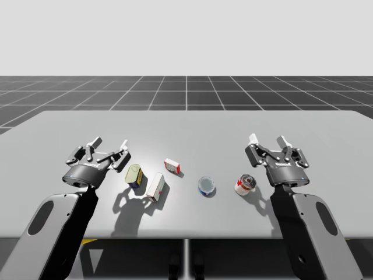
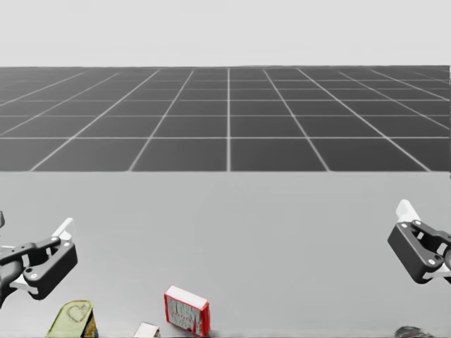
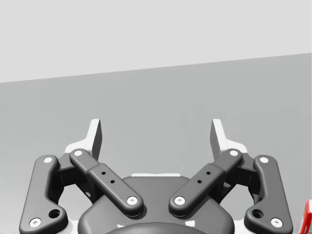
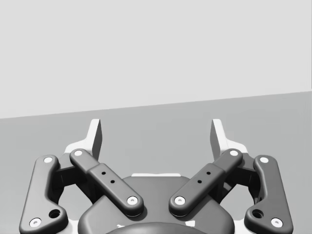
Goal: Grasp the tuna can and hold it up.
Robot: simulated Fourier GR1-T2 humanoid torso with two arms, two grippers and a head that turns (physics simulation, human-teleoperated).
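Both arms reach in from the near side, left gripper (image 1: 111,144) and right gripper (image 1: 268,140) spread wide open.

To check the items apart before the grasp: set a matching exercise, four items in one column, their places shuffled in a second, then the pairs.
Items:
1. blue can
2. red can
3. yellow can
4. white box

Places:
a. closest to the left claw
b. nearest the right arm
c. low and flat, about mid-table
d. just beside the yellow can, on its far side from the left claw

Pairs: 1-c, 2-b, 3-a, 4-d
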